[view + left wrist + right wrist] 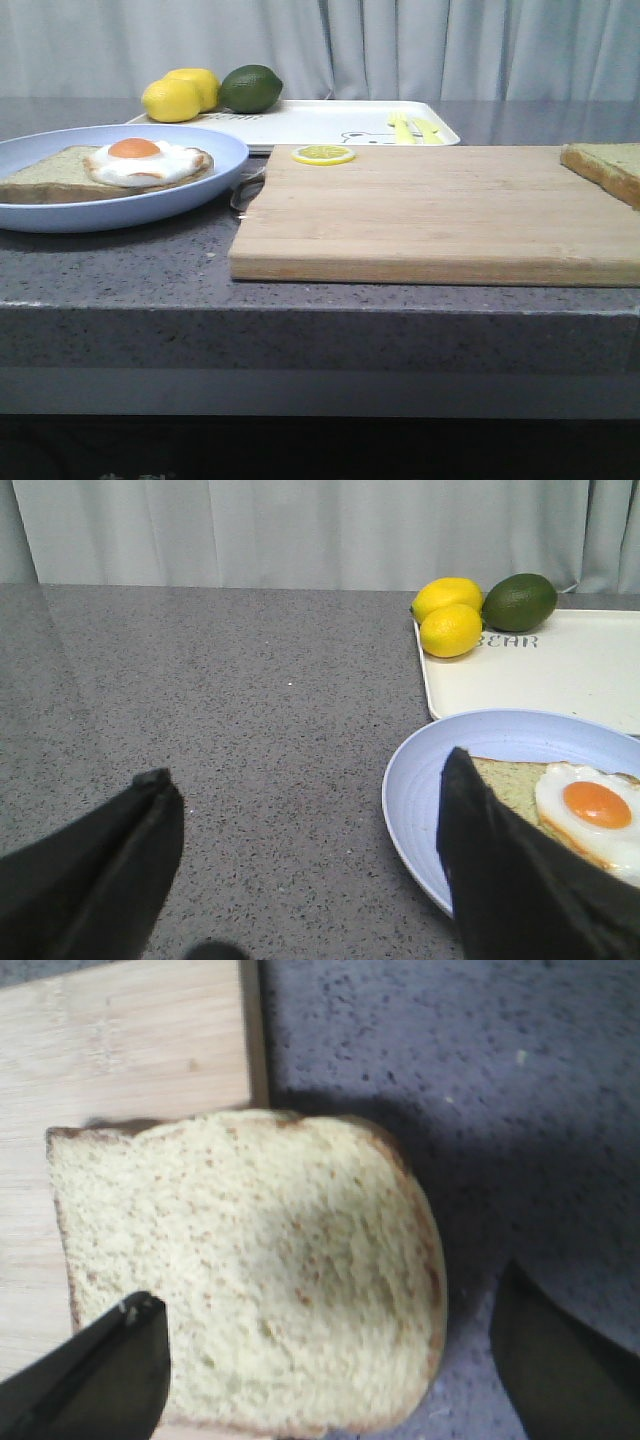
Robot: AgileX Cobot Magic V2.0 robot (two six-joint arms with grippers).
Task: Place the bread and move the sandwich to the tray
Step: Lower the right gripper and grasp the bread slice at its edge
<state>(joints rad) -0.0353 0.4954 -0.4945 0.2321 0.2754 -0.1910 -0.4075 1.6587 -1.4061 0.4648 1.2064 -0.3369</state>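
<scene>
Our right gripper (330, 1360), jaws apart, straddles the bread (250, 1270) overhanging the cutting board (120, 1050); soft, light; we'd pinch crust edges.

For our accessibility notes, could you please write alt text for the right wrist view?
A pale slice of bread lies half on a wooden cutting board, overhanging the speckled grey counter. The open right gripper hovers above, one dark finger on each side.

The word "BEAR" stands in grey capitals on the white tray (560, 670), printed just beside the green avocado (519, 601) at the tray's 11 o'clock corner. In the front view the same print on the tray (330, 122) is too small to read.
</scene>
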